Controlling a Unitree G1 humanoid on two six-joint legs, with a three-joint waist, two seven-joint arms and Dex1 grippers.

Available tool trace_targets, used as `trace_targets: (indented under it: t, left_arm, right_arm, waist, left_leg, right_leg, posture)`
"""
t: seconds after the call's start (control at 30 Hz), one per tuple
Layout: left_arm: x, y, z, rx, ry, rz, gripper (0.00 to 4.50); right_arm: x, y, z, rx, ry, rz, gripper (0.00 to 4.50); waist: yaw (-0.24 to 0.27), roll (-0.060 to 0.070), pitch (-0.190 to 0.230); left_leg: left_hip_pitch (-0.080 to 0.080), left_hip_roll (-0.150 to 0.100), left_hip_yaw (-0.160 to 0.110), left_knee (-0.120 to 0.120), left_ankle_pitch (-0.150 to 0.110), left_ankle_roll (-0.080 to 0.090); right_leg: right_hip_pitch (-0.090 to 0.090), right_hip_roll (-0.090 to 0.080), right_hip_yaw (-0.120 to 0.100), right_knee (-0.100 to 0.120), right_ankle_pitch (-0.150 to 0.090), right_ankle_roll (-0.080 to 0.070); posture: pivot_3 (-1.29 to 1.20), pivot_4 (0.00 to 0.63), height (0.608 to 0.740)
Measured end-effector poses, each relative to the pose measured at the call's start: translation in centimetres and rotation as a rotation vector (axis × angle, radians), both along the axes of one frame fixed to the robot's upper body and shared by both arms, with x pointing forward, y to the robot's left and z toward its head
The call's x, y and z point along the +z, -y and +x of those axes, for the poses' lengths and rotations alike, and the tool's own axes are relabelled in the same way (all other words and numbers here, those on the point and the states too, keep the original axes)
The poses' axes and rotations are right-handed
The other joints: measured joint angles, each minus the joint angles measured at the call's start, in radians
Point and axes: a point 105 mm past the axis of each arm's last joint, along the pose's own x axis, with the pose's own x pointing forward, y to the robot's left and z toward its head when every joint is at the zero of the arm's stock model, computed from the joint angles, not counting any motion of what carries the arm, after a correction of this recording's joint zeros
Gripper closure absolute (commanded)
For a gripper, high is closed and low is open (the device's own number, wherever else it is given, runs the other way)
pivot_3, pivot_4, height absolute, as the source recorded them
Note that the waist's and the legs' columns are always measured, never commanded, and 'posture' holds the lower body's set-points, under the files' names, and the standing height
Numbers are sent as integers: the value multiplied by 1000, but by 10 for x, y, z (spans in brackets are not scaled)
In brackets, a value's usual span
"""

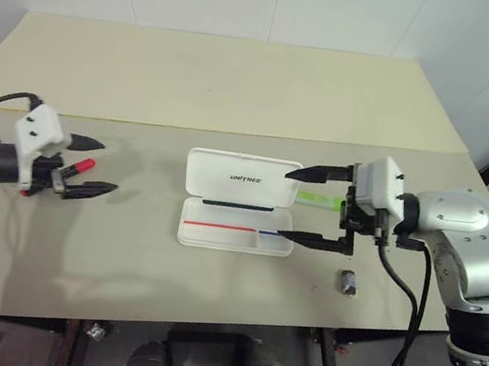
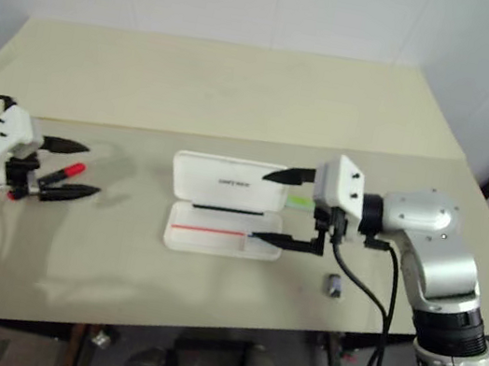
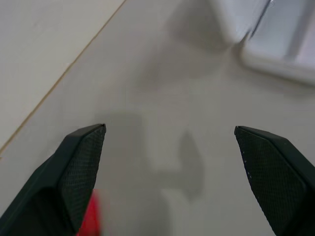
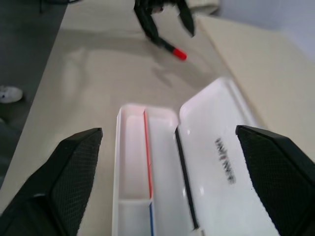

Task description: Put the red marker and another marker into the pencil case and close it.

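Your red marker (image 1: 80, 164) lies on the table (image 1: 242, 88) well off to the left of the pencil case (image 1: 239, 203), and it sits right under your left gripper (image 1: 96, 164): the red tip pokes out between the two black fingers, the black end runs back beneath the wrist. That gripper's fingers are spread wide, one on each side of the marker, and they do not clamp it; from the left wrist view you see a red sliver (image 3: 89, 221) just beside one finger (image 3: 78, 167), while whether the marker touches that finger you cannot tell.

The pencil case lies open and flat in the middle of the table, lid with the dark lettering on the far side, tray with the red and blue stripe toward you. No marker is in the tray.

Your light-green marker (image 1: 318, 198) lies on the table just beside the case's right edge, between the fingers of your right gripper (image 1: 293, 203) as seen from the head. That gripper is held above the table with its fingers wide apart and nothing in them, pointing leftward over the case's right end.

A small dark stubby cylinder (image 1: 348, 282) rests on the table nearer you, right of the case.
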Motion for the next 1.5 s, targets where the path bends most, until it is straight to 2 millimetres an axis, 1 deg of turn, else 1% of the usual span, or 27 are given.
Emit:
trace_targets:
  t: [0.1, 0.2, 0.27, 0.37, 0.43, 0.47, 0.53, 0.6, 0.7, 0.8, 0.93, 1.03, 1.07, 1.13, 1.17, 1.4, 1.5]
  left_arm:
    - [3, -23, 4, 87, -23, 58, 0]
    - [7, -32, 13, 127, -44, 128, 0]
    - [3, -35, 17, 141, -76, 161, 0]
    - [-7, -39, 21, 160, -131, 197, 0]
    - [-12, -36, 26, 155, -156, 216, 0]
    - [-15, -31, 31, 146, -172, 233, 0]
    - [-22, -30, 36, 160, -208, 258, 0]
    - [-26, -36, 38, 195, -237, 284, 0]
    - [-24, -43, 41, 236, -251, 316, 0]
    - [-25, -45, 42, 248, -268, 350, 583]
    - [-28, -49, 40, 269, -293, 355, 1783]
    - [-30, -52, 39, 282, -306, 353, 2803]
    - [-31, -53, 38, 286, -311, 350, 3221]
    - [-32, -54, 37, 291, -315, 347, 3812]
    - [-32, -54, 37, 293, -317, 345, 3933]
    - [-34, -50, 34, 265, -316, 320, 3933]
    - [-34, -36, 32, 175, -297, 322, 3933]
  right_arm:
    - [13, 0, -11, 27, -6, 28, 21]
    - [24, -4, -17, 38, 6, 49, 21]
    - [22, -4, -17, 21, 2, 51, 21]
    - [14, -1, -13, -20, -13, 46, 21]
    - [12, 0, -11, -45, -10, 47, 21]
    - [12, 1, -10, -62, -7, 51, 21]
    - [10, 2, -9, -83, -3, 53, 21]
    - [9, 2, -9, -98, 0, 55, 21]
    - [6, 5, -9, -127, -3, 61, 21]
    - [6, 5, -8, -143, 1, 69, 0]
    - [9, 10, -8, -175, 18, 76, 0]
    - [9, 11, -7, -180, 20, 78, 0]
    - [9, 11, -7, -181, 20, 78, 0]
    - [9, 11, -7, -183, 21, 79, 0]
    - [9, 11, -7, -185, 22, 79, 0]
    - [9, 12, -6, -192, 29, 72, 0]
    - [8, 15, -3, -211, 27, 66, 0]
  waist:
    - [8, 0, 0]
    - [21, 0, 0]
    - [26, -1, 0]
    - [32, -1, -1]
    - [40, -1, -1]
    - [45, -1, -1]
    - [48, -1, -1]
    - [47, -2, -1]
    - [48, -2, -1]
    - [47, -2, -1]
    - [45, -2, -1]
    - [45, -2, -1]
    - [45, -2, -1]
    - [45, -2, -1]
    - [45, -2, -1]
    - [46, -2, -1]
    - [50, -2, -1]
  left_leg:
    - [0, 0, 0, -3, 0, 0]
    - [0, 0, 1, -6, 0, 0]
    - [0, 0, 2, -8, 0, 0]
    - [-3, 0, 3, -10, 0, 0]
    - [-7, 0, 5, -9, -1, -1]
    - [-6, 0, 5, -9, -1, -1]
    - [-6, 1, 5, -9, -1, -2]
    - [-6, 1, 4, -9, -1, -2]
    - [-5, 1, 5, -8, -1, -2]
    - [-4, 1, 5, -7, 0, -2]
    - [-2, 1, 4, -7, 0, -2]
    - [-1, 1, 4, -6, 0, -2]
    - [-1, 1, 4, -5, 0, -2]
    - [-1, 1, 4, -5, 0, -2]
    - [-1, 1, 4, -4, 0, -2]
    - [-1, 1, 4, -4, 0, -2]
    - [-1, 1, 5, -4, 0, -2]
  right_leg:
    - [0, 0, 0, -2, 0, 0]
    - [-1, 0, 0, -4, 0, 0]
    - [-2, 0, 0, -5, -1, -1]
    - [-6, 0, 0, -4, 0, -1]
    - [-12, 0, -1, 1, 2, 4]
    - [-12, 1, -1, 2, 4, 7]
    - [-13, 2, -2, 2, 4, 8]
    - [-13, 3, -1, 2, 4, 8]
    - [-12, 3, -1, 3, 4, 8]
    - [-12, 3, -1, 5, 3, 6]
    - [-11, 3, 0, 7, 1, 1]
    - [-11, 3, 0, 10, 0, 1]
    - [-11, 3, 0, 10, 0, 1]
    - [-11, 3, 0, 11, 0, 1]
    - [-11, 3, 0, 11, 0, 1]
    - [-11, 3, 1, 11, 0, 1]
    - [-11, 2, 1, 11, 0, 1]
  posture:
    - [0, 150, 740]
    - [0, 150, 740]
    - [0, 150, 740]
    - [0, 150, 740]
    - [0, 150, 740]
    - [0, 150, 740]
    - [0, 150, 740]
    - [0, 150, 740]
    - [0, 150, 740]
    - [0, 150, 740]
    - [0, 150, 740]
    - [0, 150, 740]
    - [0, 150, 740]
    - [0, 150, 740]
    - [0, 150, 740]
    - [0, 150, 740]
    - [0, 150, 740]
